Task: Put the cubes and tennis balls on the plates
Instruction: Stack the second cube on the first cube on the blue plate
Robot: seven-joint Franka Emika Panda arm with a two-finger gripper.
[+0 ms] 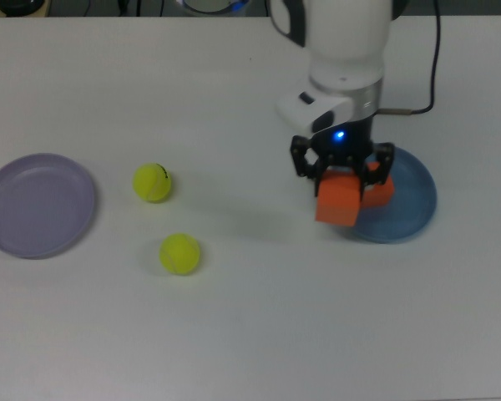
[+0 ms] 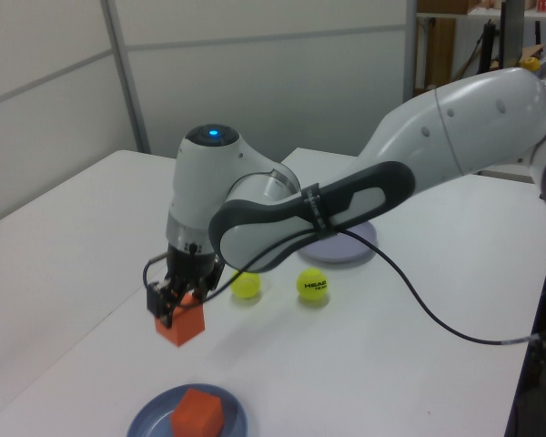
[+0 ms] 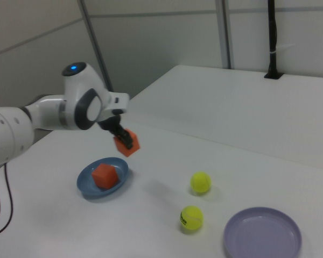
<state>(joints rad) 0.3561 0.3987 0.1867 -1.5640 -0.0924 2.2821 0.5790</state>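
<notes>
My gripper (image 1: pixel 341 188) (image 2: pixel 175 306) (image 3: pixel 122 137) is shut on an orange cube (image 1: pixel 337 204) (image 2: pixel 181 325) (image 3: pixel 126 144) and holds it in the air above the blue plate's (image 1: pixel 409 213) (image 2: pixel 150 418) (image 3: pixel 86 186) left edge in the top view. A second orange cube (image 1: pixel 382 191) (image 2: pixel 197 413) (image 3: pixel 104 176) rests on that blue plate, partly hidden in the top view. Two yellow-green tennis balls (image 1: pixel 152 182) (image 1: pixel 179 254) (image 2: pixel 312 285) (image 2: pixel 247 286) (image 3: pixel 201 183) (image 3: pixel 191 217) lie on the table. The lavender plate (image 1: pixel 35 205) (image 2: pixel 342 247) (image 3: pixel 262 234) holds nothing.
The white table (image 1: pixel 250 334) carries everything. A black cable (image 1: pixel 438 50) (image 2: pixel 419 314) trails from the arm. A black pole (image 3: pixel 272 37) stands at the far edge in the right view.
</notes>
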